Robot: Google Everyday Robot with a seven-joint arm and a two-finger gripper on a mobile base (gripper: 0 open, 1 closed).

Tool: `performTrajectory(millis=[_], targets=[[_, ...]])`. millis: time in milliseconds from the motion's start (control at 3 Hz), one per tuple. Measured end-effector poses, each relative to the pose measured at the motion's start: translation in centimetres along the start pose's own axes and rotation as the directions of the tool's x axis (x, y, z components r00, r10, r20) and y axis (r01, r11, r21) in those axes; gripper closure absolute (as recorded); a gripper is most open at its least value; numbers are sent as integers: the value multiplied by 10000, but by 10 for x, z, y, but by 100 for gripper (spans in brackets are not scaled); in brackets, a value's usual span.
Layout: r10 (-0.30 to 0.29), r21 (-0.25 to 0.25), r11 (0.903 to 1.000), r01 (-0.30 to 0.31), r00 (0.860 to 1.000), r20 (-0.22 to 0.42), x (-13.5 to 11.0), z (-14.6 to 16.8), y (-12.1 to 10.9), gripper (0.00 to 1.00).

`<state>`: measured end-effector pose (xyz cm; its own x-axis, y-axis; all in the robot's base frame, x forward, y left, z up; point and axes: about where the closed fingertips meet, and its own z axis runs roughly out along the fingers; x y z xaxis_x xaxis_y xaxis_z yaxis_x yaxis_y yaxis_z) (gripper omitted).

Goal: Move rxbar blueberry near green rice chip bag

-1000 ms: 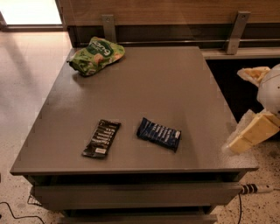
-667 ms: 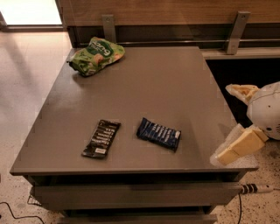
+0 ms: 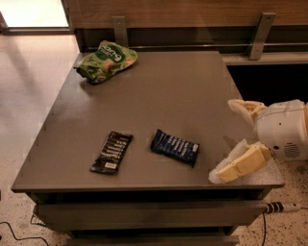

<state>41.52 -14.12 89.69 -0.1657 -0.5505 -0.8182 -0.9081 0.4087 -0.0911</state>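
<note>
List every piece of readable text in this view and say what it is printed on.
"ong": large white letters on the green rice chip bag; the word is cut off and the rest is unreadable.
rxbar blueberry: rows of white lettering, too blurred to read.
black-wrapped bar: white lettering, too blurred to read.
gripper, open at the table's right edge: no text.

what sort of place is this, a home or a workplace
Likely an office break area or lab: grey drawer table, speckled hard floor, wood wall panel with metal brackets. A green rice chip bag lies on the table; the open tool hovers over the table's near right area.
</note>
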Motion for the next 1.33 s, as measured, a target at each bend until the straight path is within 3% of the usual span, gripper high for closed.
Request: performTrajectory(millis=[667,1333], targets=[[-110,-133,9999,107,9996,-246,3,14,1,0],[184,-841,9964,-136,9982,571,8,61,11,0]])
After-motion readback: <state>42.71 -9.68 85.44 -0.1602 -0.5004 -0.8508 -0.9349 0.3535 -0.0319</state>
